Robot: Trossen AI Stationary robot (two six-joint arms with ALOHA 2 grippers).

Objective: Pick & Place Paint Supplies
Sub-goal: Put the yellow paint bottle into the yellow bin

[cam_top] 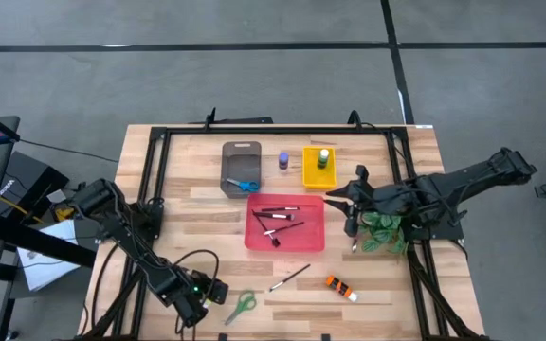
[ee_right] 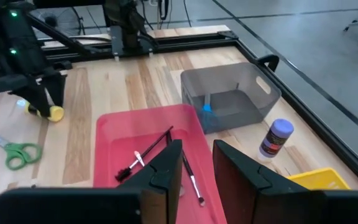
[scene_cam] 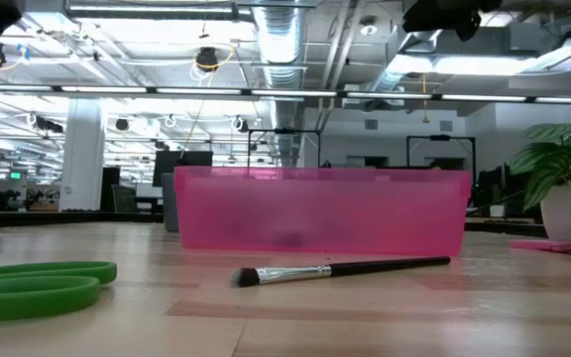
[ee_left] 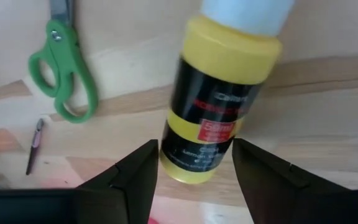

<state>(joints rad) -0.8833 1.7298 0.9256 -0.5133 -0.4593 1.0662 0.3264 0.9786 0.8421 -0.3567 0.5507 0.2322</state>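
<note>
Yellow paint bottle [ee_left: 219,93] lay on its side on the counter [cam_top: 387,284], near the green scissors [ee_left: 67,68], on the side of the red tray [cam_top: 285,225] toward the left arm; left end effector [ee_left: 194,165] stood spread with a finger on either side of the bottle's base, apparently not yet pinching it, though the wrist view is too close to rule out contact; right end effector [ee_right: 194,163] hovered beside the red tray, fingers parted a little, gripping nothing.

Handling judgement: bottle rigid plastic, light, smooth glossy label, round, so likely to roll or slip; best taken across the body mid-label, not on the pale cap [ee_left: 247,9]; moderate squeeze should do.
</note>
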